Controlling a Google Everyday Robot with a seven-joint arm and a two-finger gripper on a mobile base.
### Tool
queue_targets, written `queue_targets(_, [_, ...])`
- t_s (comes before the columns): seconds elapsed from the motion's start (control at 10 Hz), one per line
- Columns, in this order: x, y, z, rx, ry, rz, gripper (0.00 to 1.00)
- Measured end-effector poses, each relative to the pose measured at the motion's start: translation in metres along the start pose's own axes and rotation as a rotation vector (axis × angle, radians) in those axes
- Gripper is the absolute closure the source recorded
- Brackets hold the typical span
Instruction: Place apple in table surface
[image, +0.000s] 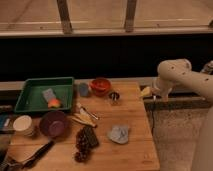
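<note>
Light-brown wooden planks form the table surface (137, 114), which carries a crowded set of items. At its rear left sits a green tray (34, 98), and the apple (54, 103) lies inside this tray near the front right corner, just beside a grey-blue block (48, 94) that shares the tray. The apple is therefore not on the bare wood. Just to the right of the tray stand a small blue cup (83, 90) and an orange-red bowl (100, 86), with a small dark metal cup (114, 96) near them. In front of the tray are a purple bowl (54, 123) and, to its left, a pale round container (23, 125). A dark grape cluster (80, 146) lies near the front centre, touching a dark rectangular object (91, 136). A crumpled blue-grey cloth (119, 134) lies to the right of these. Light-coloured utensils (82, 118) lie between the purple bowl and the metal cup, and a black utensil (36, 152) lies at the front left. The white robot arm (175, 75) reaches in from the right. Its gripper (148, 92) is at the table's rear right edge, well apart from the apple and the tray. Whether the gripper is open or closed cannot be determined.
</note>
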Motion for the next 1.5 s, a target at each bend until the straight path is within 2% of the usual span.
queue_targets(1.5, [-0.0001, 0.0028, -0.0009, -0.007, -0.006, -0.011, 0.20])
